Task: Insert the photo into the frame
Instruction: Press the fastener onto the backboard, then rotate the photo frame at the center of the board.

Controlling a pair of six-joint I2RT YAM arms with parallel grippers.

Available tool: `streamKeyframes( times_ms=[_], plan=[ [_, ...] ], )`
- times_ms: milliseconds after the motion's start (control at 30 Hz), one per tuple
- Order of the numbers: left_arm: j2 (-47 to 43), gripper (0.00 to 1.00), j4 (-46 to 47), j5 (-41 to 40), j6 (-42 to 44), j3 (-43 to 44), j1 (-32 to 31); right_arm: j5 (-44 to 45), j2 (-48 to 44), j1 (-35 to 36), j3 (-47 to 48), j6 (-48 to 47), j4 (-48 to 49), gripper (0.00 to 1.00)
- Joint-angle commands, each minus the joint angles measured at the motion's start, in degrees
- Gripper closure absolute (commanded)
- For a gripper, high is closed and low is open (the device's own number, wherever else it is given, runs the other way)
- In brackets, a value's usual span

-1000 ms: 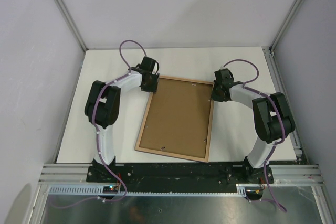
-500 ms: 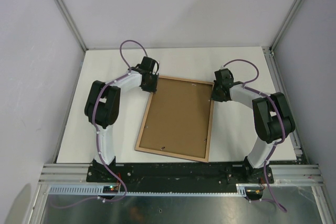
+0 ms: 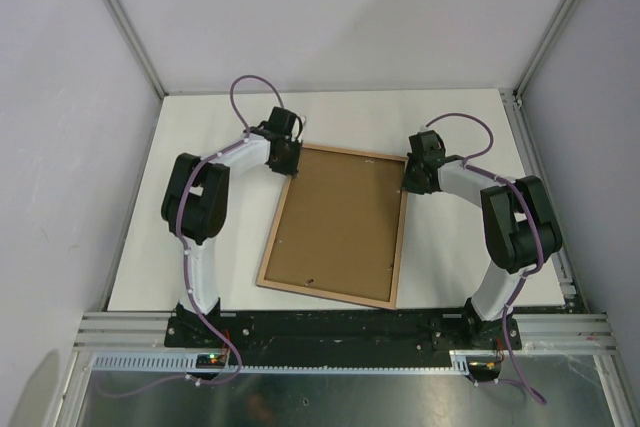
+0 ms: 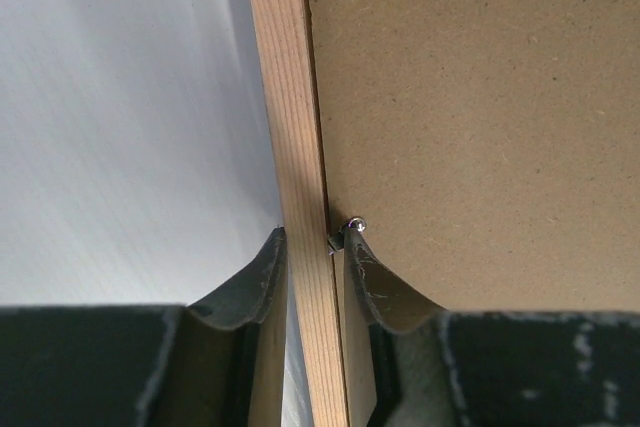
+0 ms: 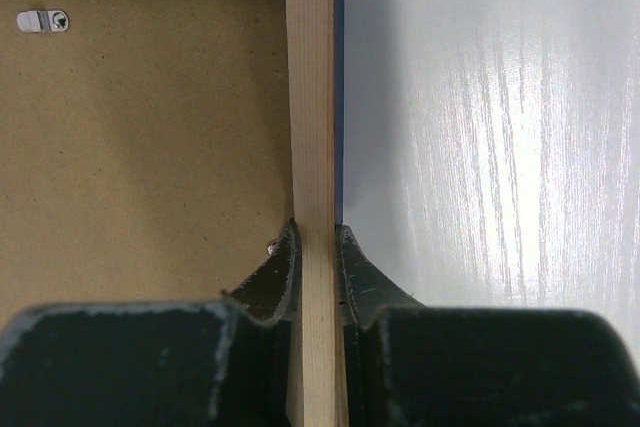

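Note:
The frame [image 3: 273, 237] lies face down on the table, its light wood back upward, with a brown backing board [image 3: 340, 222] set inside it. The photo is hidden. My left gripper [image 3: 291, 159] straddles the left rail [image 4: 290, 97] near the top corner. Its outer finger is at the wood and its inner finger [image 4: 375, 287] rests against a small metal clip [image 4: 352, 227], a narrow gap from the rail. My right gripper [image 3: 408, 179] is shut on the right rail [image 5: 315, 77], one finger on each side [image 5: 318, 242].
The white table [image 3: 200, 127] is walled in by pale panels on three sides. A second metal clip [image 5: 42, 20] sits on the backing board [image 5: 150, 127] near the top rail. The frame's near edge lies close to the table's front edge [image 3: 330, 305].
The left gripper's jaws have drawn closer together around the left rail. Neither the arms nor the frame have shifted.

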Motion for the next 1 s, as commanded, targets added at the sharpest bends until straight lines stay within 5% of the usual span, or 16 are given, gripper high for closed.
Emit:
streamKeyframes(
  times_ms=[0, 167, 267, 500, 767, 967],
  plan=[
    [2.56, 1.0, -0.38, -1.23, 4.74, 3.99, 1.02, -0.28, -1.26, -0.55, 0.75, -0.34, -1.72, 0.85],
    [5.22, 0.91, -0.48, -0.94, 3.41, 8.76, 1.38, -0.22, -2.84, -0.99, 0.75, -0.57, -2.56, 0.61],
    [5.88, 0.69, -0.4, -0.93, 2.64, 10.5, 1.79, -0.64, -3.87, -1.67, 0.77, -0.67, -2.97, 0.51],
    [4.31, 0.39, -0.38, -2.49, 0.36, 12.98, 2.91, -2.27, -6.55, -2.55, 0.8, -0.36, -3.06, 0.42],
    [-6.91, 0.27, -3.16, -13.6, -14.97, 8.16, 4.39, -2.56, -9.56, -2.96, 0.75, 0.17, -3.59, 0.4],
    [-25.72, 0.28, -6.32, -17.19, -37.0, -11.38, 4.37, -1.76, -13.61, -2.62, 0.75, 1.26, -3.75, 0.38]
  ],
)
